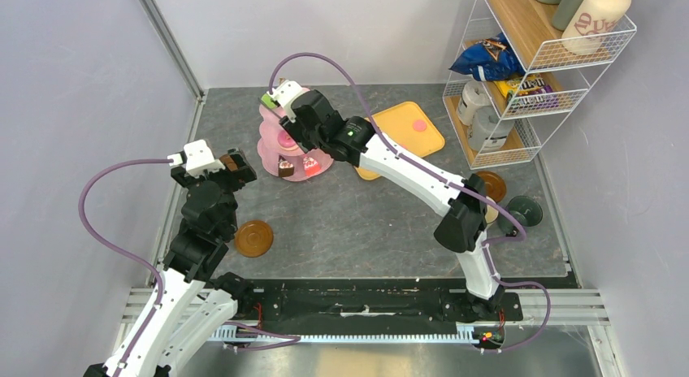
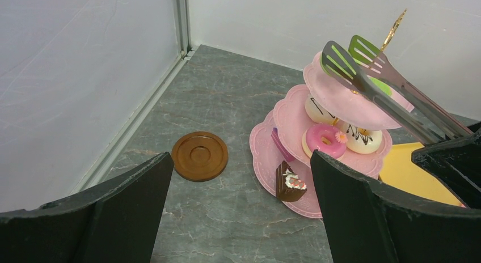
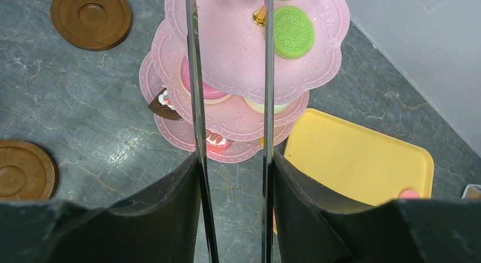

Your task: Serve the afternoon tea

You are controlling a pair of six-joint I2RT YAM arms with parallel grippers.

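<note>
The pink three-tier stand (image 1: 276, 145) stands at the back centre. It holds a chocolate cake wedge (image 2: 289, 183) and a red wedge (image 1: 311, 165) on the bottom tier, a pink donut (image 2: 325, 140) and white donuts on the middle tier, and a green macaron (image 3: 294, 30) on the top tier. My right gripper (image 1: 286, 109) (image 3: 232, 161) holds metal tongs (image 3: 195, 104) whose green tips (image 2: 363, 53) hover apart over the top tier. My left gripper (image 1: 236, 167) (image 2: 241, 161) is open and empty, left of the stand.
A brown saucer (image 1: 253, 238) lies front left, another (image 2: 199, 155) beside the stand, a third (image 1: 491, 184) at the right by a dark mug (image 1: 520, 210). A yellow tray (image 1: 402, 129) holds a pink macaron (image 1: 419, 125). A wire shelf rack (image 1: 520, 76) stands back right.
</note>
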